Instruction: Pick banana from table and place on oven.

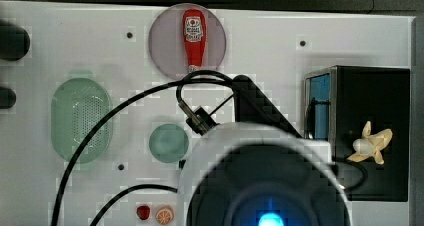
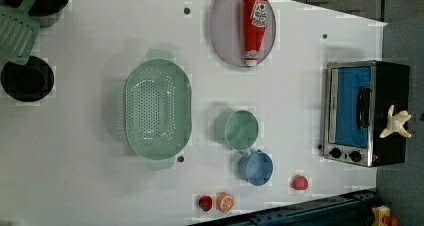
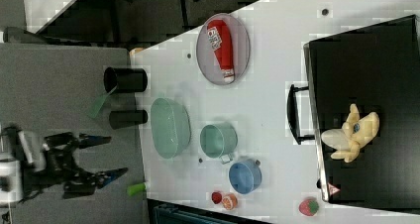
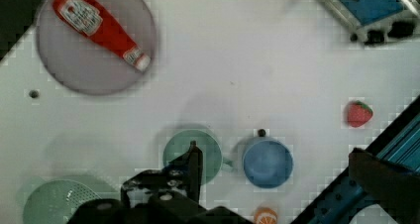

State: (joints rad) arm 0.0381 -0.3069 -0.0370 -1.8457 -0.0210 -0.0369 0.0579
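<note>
- The large white rectangular bench (image 2: 90, 186), dotted with small dark holes, carries the whole spread.
- A black box-shaped toaster oven (image 2: 391, 151) with a blue glass door stands at the left view's 3 o'clock edge.
- A mint-green perforated plastic colander (image 2: 157, 108) sits near centre; a grey round plate (image 2: 227, 33) at 12 o'clock bears a red ketchup bottle (image 2: 255, 26).
- The black robot gripper (image 3: 96, 157), jaws spread wide and empty, hangs off the bench at the right view's 8 o'clock.
- The small pale-yellow, partly peeled toy banana (image 2: 395, 123) rests on the oven's top.
</note>
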